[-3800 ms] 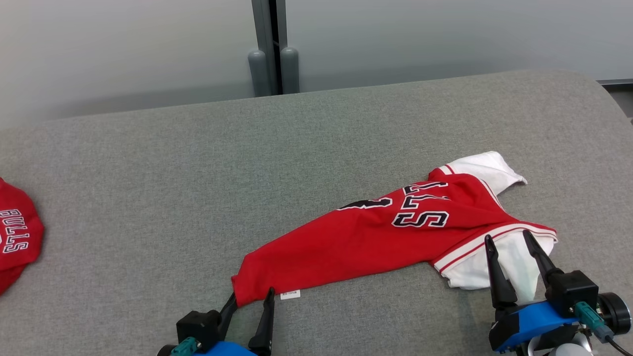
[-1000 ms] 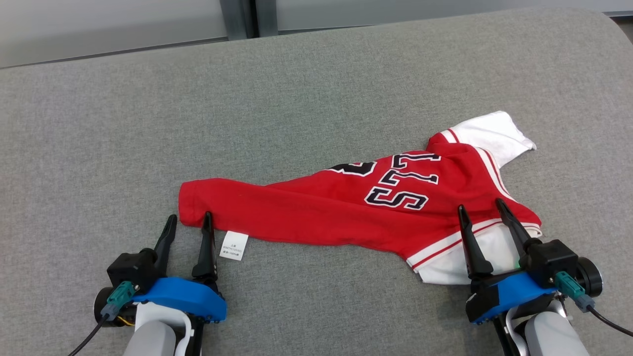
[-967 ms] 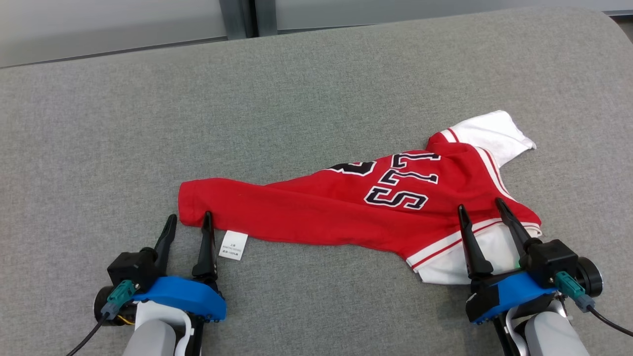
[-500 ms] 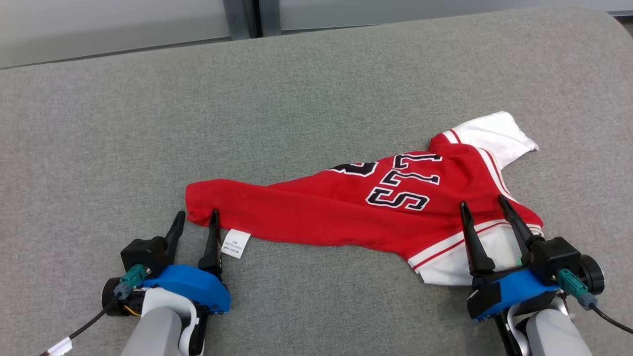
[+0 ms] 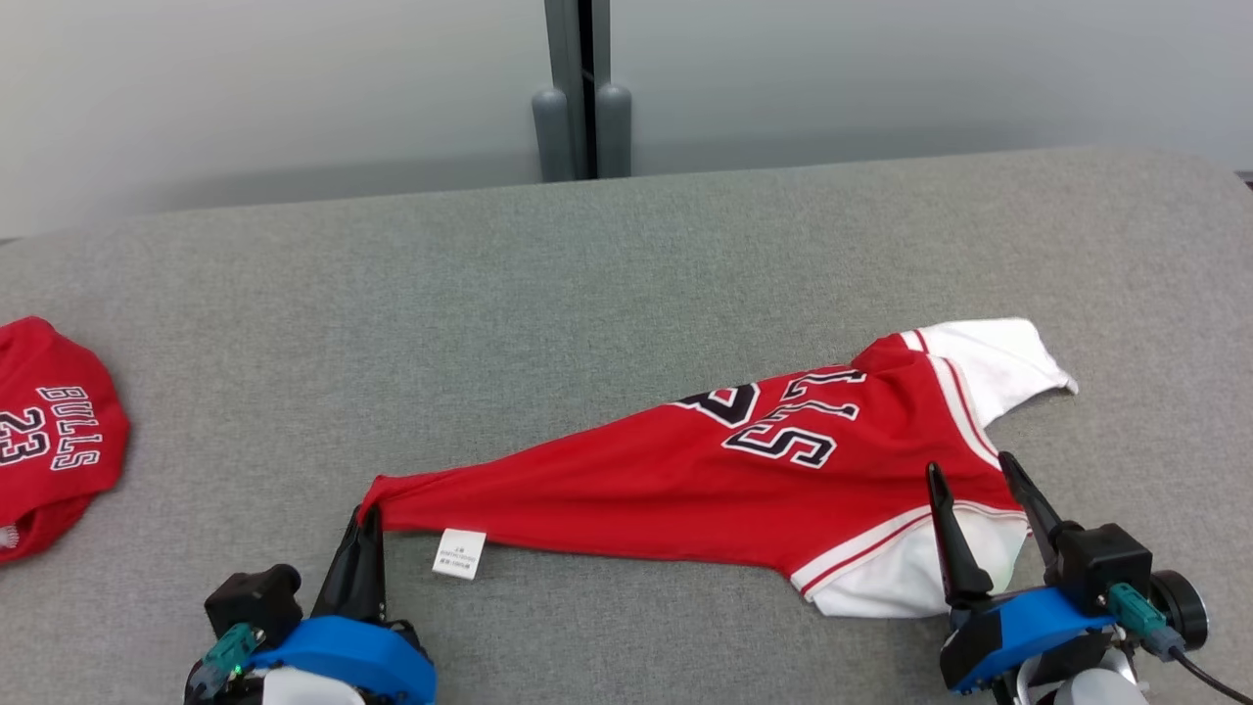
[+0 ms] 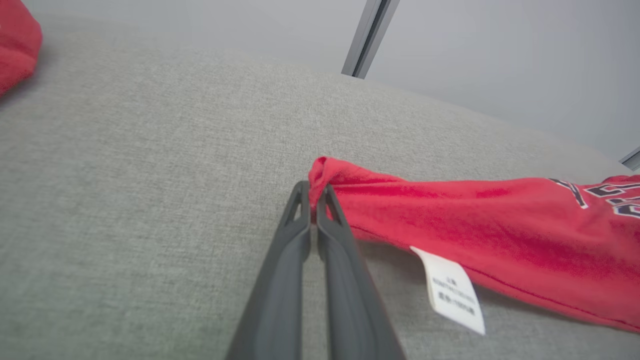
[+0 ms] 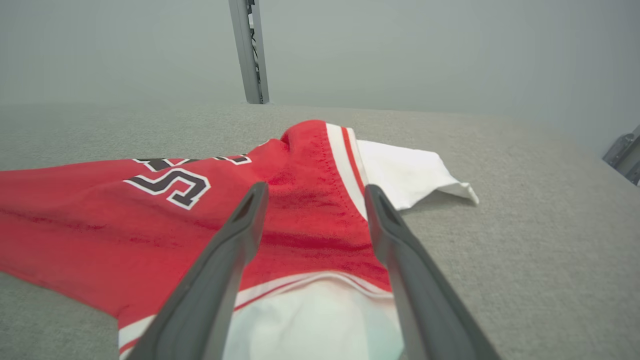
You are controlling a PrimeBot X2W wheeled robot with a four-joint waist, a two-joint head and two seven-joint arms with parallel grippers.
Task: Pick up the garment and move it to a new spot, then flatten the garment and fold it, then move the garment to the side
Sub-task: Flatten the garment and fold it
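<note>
Grey fabric-covered table (image 5: 392, 323) is carrying the garment (image 5: 636, 480), a red-and-white jersey lying bunched and stretched lengthwise across the near centre-right. A second red jersey (image 5: 49, 431) is sitting well apart at far left. Right gripper (image 5: 967, 465) is hovering wide open over the white sleeve end, gripping nothing. Left gripper (image 5: 367, 524) is pinching fully closed on just the tip of the red hem corner. Risk: that bite is looking thin, so a lift or tug could be slipping it out. With the other end ungripped, the cloth is likely dragging and twisting rather than spreading. White care label (image 5: 458, 553) is dangling just beside the fingers and could be snagging.
</note>
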